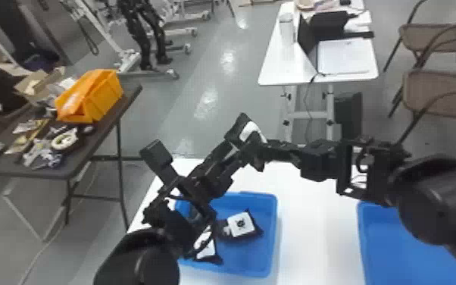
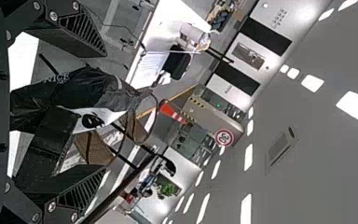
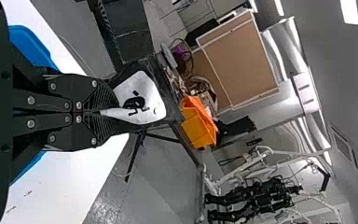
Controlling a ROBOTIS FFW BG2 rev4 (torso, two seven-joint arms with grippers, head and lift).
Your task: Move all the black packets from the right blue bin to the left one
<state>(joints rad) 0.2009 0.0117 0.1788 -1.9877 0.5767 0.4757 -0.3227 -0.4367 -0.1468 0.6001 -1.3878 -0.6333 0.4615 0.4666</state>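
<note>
The right gripper point(image 1: 258, 141), in the head view, holds a black packet point(image 1: 238, 126) above the far side of the left blue bin point(image 1: 271, 242). In the right wrist view the right gripper point(image 3: 98, 112) is shut on the edge of this packet point(image 3: 154, 95), its white label showing. The left gripper point(image 1: 234, 152) is close beside the packet. In the left wrist view the left gripper point(image 2: 105, 112) stands open, with the packet point(image 2: 81, 88) between its spread fingers. Two more packets point(image 1: 240, 224) point(image 1: 205, 245) lie in the left bin, one partly behind the left arm.
The right blue bin point(image 1: 363, 242) is partly covered by the right arm. Both bins stand on a white table point(image 1: 314, 242). A dark side table point(image 1: 87, 159) with an orange bin point(image 1: 100, 96) is at the left; chairs point(image 1: 439, 91) stand at the right.
</note>
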